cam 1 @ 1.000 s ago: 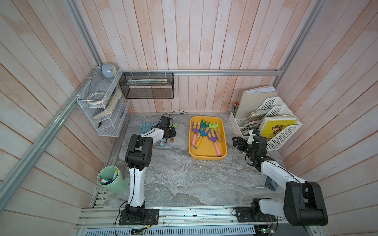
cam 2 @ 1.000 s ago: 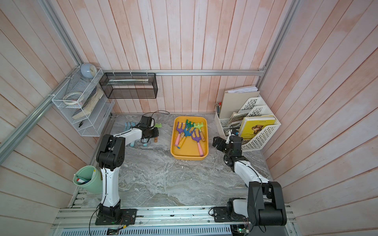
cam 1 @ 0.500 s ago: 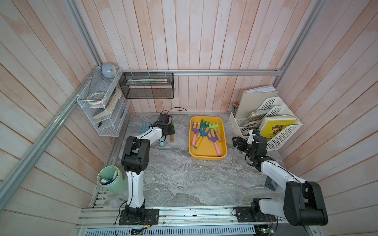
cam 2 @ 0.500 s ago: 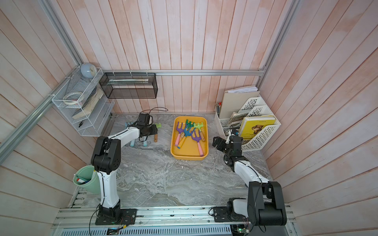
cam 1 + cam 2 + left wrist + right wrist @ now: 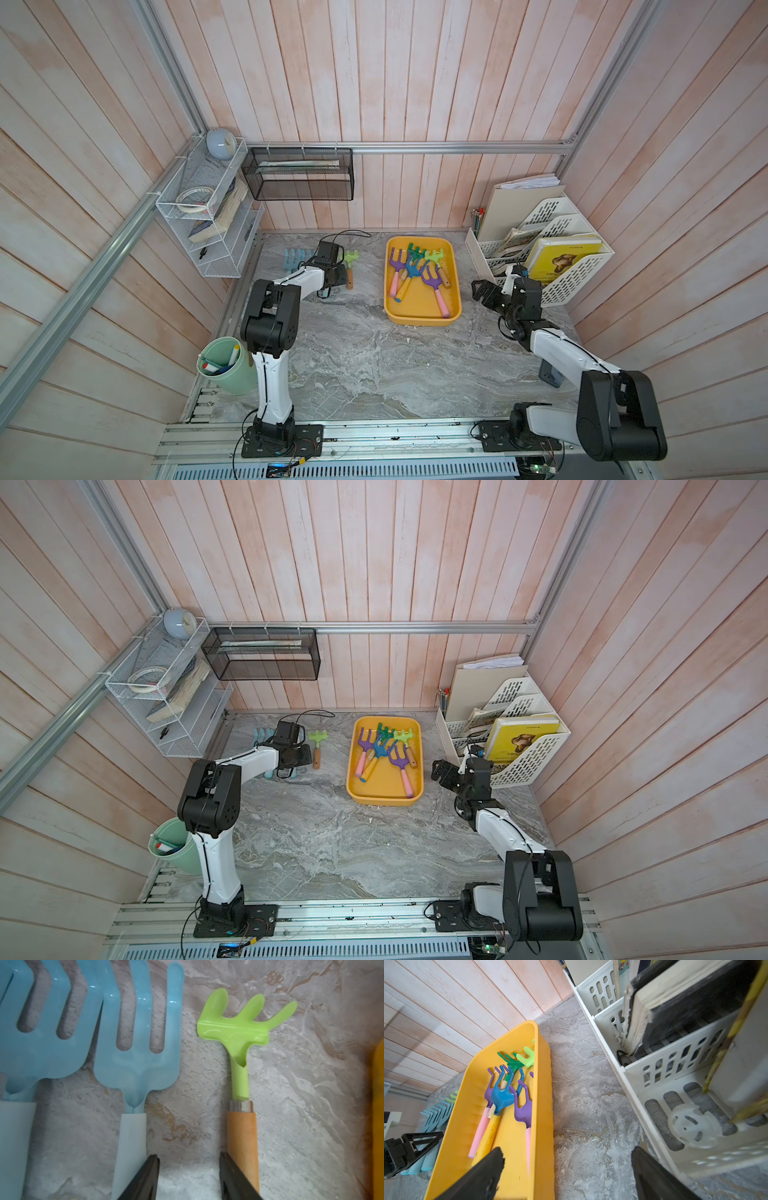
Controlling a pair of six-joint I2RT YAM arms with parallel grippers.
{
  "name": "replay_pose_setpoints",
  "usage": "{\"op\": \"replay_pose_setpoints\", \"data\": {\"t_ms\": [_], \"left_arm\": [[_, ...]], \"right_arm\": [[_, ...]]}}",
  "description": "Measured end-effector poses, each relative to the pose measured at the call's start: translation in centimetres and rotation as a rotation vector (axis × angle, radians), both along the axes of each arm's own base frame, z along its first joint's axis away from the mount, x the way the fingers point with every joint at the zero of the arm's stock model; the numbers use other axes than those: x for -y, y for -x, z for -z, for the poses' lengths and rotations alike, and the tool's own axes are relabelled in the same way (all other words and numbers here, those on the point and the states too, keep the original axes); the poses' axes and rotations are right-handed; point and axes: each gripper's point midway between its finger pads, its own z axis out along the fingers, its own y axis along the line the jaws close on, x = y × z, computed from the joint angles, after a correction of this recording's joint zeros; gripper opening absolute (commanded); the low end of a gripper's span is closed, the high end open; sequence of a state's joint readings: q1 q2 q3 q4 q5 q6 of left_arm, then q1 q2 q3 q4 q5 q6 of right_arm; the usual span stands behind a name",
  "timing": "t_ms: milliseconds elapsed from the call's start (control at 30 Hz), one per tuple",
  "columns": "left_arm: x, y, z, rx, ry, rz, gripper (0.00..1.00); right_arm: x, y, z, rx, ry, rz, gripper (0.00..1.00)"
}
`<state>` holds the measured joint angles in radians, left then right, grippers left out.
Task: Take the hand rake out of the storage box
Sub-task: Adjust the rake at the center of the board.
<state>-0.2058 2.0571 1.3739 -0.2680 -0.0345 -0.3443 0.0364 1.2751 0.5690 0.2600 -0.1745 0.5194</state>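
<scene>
Beside the right gripper (image 5: 566, 1149): the storage box (image 5: 544, 1105) is found just to its left, by the robot's own sides, and several hand rakes are laid inside it.
Jaws of the right gripper: they are spread wide and nothing is held between them.
Nearest rake: the purple rake (image 5: 430, 277) with a pink handle is laid along the box wall closest to that gripper.
Long axis: the tines are pointed toward the back wall and the handle end is turned toward the arm bases, so a grip across the handle is judged likely.
Jaws of the left gripper (image 5: 189, 1155): they are parted narrowly over bare table (image 5: 301, 1105), between the handle of a blue fork (image 5: 137, 1064) and the wooden handle of a green rake (image 5: 242, 1136), and nothing is gripped.
Nearer arm: the right arm is judged nearer to the box, while the left gripper is farther off on the opposite side.
</scene>
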Motion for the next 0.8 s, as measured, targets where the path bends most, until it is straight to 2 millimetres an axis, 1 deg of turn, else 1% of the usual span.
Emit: {"op": "replay_pose_setpoints", "data": {"t_ms": [233,367,433,533,600,667,733,800], "left_arm": [[-0.7,0.5,0.8,-0.018,-0.003,-0.012,0.51],[-0.2,0.7,0.7,-0.016,0.001,-0.002,0.51],[0.6,0.7,0.1,-0.004,0.003,0.013,0.51],[3.0,0.5,-1.5,0.03,0.012,0.057,0.51],[5.1,-0.3,-2.8,0.062,0.023,0.091,0.51],[6.8,-1.5,-4.0,0.101,0.034,0.114,0.51],[7.5,-2.6,-4.5,0.124,0.04,0.121,0.51],[7.6,-3.3,-4.1,0.122,0.038,0.118,0.51]], "right_arm": [[0.0,0.0,0.0,0.0,0.0,0.0,0.98],[0.0,0.0,0.0,0.0,0.0,0.0,0.98],[0.0,0.0,0.0,0.0,0.0,0.0,0.98],[0.0,0.0,0.0,0.0,0.0,0.0,0.98],[0.0,0.0,0.0,0.0,0.0,0.0,0.98],[0.0,0.0,0.0,0.001,-0.001,-0.002,0.98],[0.0,0.0,0.0,0.0,-0.001,-0.002,0.98],[0.0,0.0,0.1,-0.001,-0.001,-0.002,0.98]]}}
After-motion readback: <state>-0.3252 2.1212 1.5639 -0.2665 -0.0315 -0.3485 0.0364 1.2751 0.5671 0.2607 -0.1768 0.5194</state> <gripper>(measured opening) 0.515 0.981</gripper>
